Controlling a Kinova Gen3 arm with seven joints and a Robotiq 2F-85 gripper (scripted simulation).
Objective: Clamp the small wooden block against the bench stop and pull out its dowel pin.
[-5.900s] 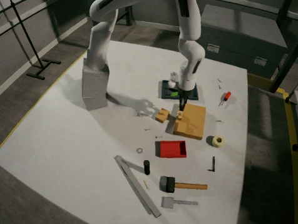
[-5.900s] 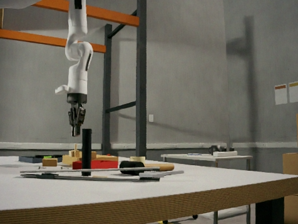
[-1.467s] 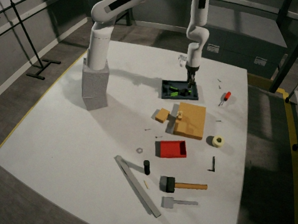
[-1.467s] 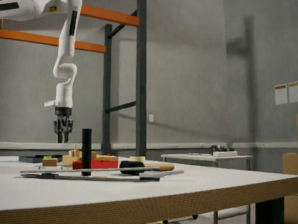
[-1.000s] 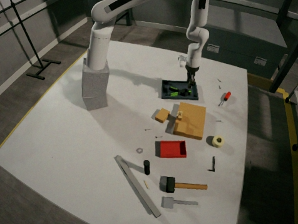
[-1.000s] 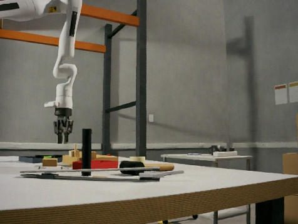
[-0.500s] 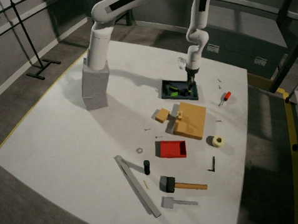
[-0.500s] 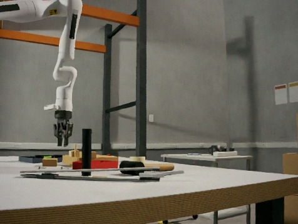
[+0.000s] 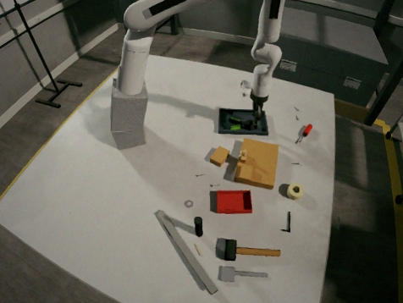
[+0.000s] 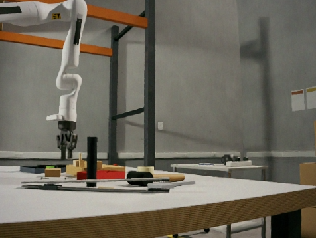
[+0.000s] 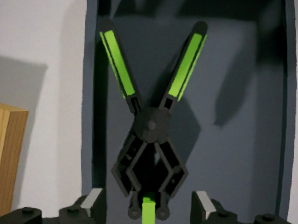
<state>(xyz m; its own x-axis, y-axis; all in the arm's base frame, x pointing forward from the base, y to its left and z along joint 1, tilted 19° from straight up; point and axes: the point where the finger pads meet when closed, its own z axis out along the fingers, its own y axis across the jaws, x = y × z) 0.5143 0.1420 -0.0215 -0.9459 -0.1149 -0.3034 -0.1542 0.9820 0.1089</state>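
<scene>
Gripper [image 9: 256, 122] [image 10: 66, 157] [image 11: 148, 206] part-open, nothing between the fingers, pointing down over the dark tray [image 9: 243, 132] [image 10: 28, 169] [image 11: 90, 100]. Spring clamp [image 9: 235, 119] [image 10: 50, 167] [image 11: 151, 125] lies in the tray, green-faced handles spread, one fingertip each side of its far end in the wrist view. Small wooden block [image 9: 242, 157] [image 10: 79, 163] is on the bench board [image 9: 260, 162] [image 10: 71, 170] [image 11: 12, 160], dowel pin [image 10: 79, 156] standing upright in it. Can't tell if anything loose sits between block and stop; check before clamping.

Step looks like clamp pickup. To do it well: centre on the clamp, open enough to pass both sides, go straight down, avoid the tray wall. Squeezing the far end may not open the jaws; the handles likely need the squeeze, so shift over them if that's the grip wanted. Close evenly, low enough that the clamp won't roll, lift slowly, watch for slip. A skewed grip would probably seat the clamp crooked and lift the block off the stop.

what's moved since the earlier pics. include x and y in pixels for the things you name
The arm has swung from above the bench board [image 9: 260, 165] to the dark tray [image 9: 221, 123] [image 11: 89, 100], away from the red bin [image 9: 230, 203] [image 10: 114, 174]. The gripper [image 9: 256, 123] [image 10: 66, 157] [image 11: 148, 206] now hangs partly open over the spring clamp [image 11: 152, 125]. No grasp or release shows. The board, red bin and mallet [image 9: 254, 251] [image 10: 139, 177] look unmoved.
</scene>
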